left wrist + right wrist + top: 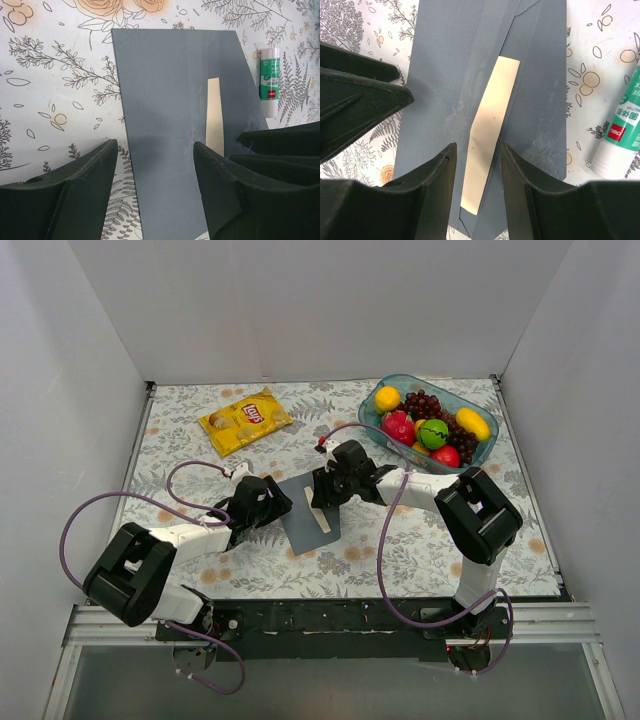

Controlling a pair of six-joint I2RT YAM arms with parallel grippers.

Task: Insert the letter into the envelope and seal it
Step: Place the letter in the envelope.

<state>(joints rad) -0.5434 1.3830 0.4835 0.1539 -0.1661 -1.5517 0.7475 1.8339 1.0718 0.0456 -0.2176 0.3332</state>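
Observation:
The slate grey-blue envelope (303,523) lies flat on the floral cloth between my two arms. A narrow cream strip of the letter (322,518) shows through its opening; the rest of the sheet is hidden inside. My left gripper (268,502) is open at the envelope's left side. In the left wrist view the envelope (165,100) runs between that gripper's (156,150) spread fingers, with the letter (215,120) to their right. My right gripper (477,152) is open, its fingers on either side of the letter (490,120) just above the envelope (445,60).
A green-and-white glue stick (622,130) lies on the cloth just beyond the envelope, the same glue stick (269,80) showing in the left wrist view. A yellow crisp bag (245,420) sits at the back left. A teal fruit bowl (440,383) stands at the back right. White walls enclose the table.

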